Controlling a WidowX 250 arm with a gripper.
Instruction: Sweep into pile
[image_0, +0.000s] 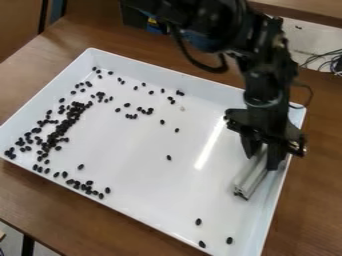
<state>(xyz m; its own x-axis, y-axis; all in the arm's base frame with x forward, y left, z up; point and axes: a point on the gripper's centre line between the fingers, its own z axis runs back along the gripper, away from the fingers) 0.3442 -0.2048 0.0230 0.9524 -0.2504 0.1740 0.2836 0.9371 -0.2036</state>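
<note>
A: How is the gripper (260, 162) to be read?
B: Its two fingers are parted by the width of a pale bar (251, 179), which is pinched between them. The bar is held at a slant inside the tray (167, 74), near its right wall; whether the tray's floor is touched cannot be told.

A: Where are the dark beans (61, 129) found?
B: Within the tray – most densely in a long, ragged band towards its left end. A smaller cluster is seen by the tray's near wall, and looser ones are scattered towards its far wall and middle.

A: And the counts?
B: One gripper, one bar and one tray are shown, with one table (40, 195) beneath the tray. Three beans are counted apart at the tray's near right corner, and three singly about its middle – the rest, many dozens, are too crowded for an exact count.
</note>
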